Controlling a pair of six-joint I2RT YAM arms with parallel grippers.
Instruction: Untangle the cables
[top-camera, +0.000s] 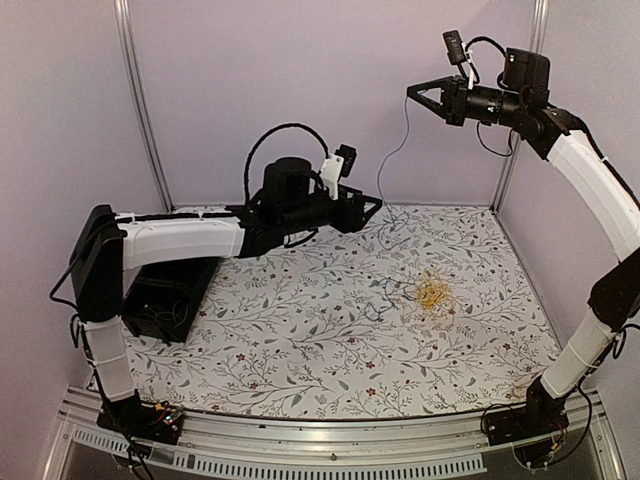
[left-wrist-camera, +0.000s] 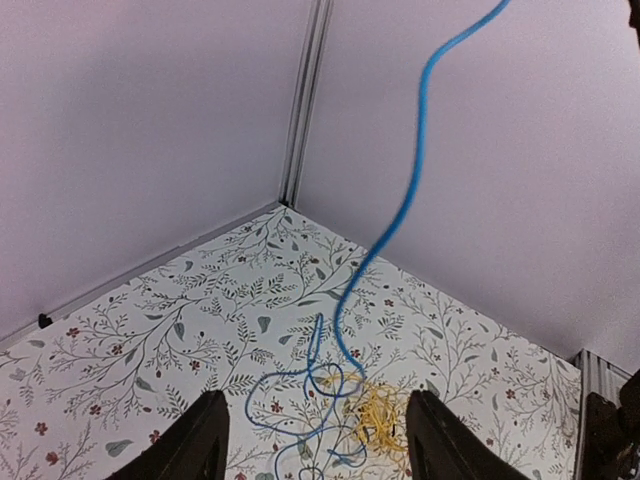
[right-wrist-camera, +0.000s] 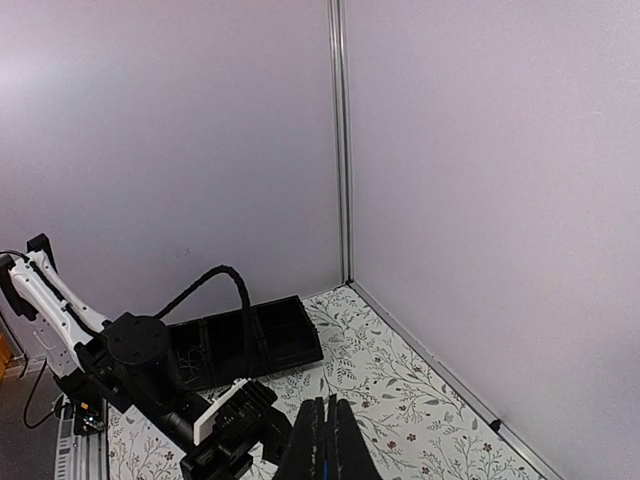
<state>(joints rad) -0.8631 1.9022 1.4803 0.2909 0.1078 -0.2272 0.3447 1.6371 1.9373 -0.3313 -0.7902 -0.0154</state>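
**Caller:** Top camera first. Where are your grippers?

**Me:** My right gripper (top-camera: 414, 92) is up high near the back wall, jaws together and pinching the blue cable (top-camera: 393, 152). The strand hangs from the tips down to the table (top-camera: 300, 370), well below. My left gripper (top-camera: 374, 206) sits lower, well above the table, just beside the strand's lower stretch. The yellow cables (top-camera: 433, 291) lie in a small heap on the table, below and past the left tips. A black tray (top-camera: 165, 300) sits well behind that gripper, under the arm.

**Caller:** And the left wrist view?

**Me:** The fingers (left-wrist-camera: 205, 445) stand wide apart with nothing between them. Just beyond the tips, the blue cable loops loosely on the table, then climbs up and off to the upper right. The yellow heap touches that loop, nearer my right-hand finger.

**Caller:** Right wrist?

**Me:** The fingers (right-wrist-camera: 305, 455) are pressed together, and a thin blue line shows at the seam. Far below the tips I can see my left arm (right-wrist-camera: 150, 370) and the tray.
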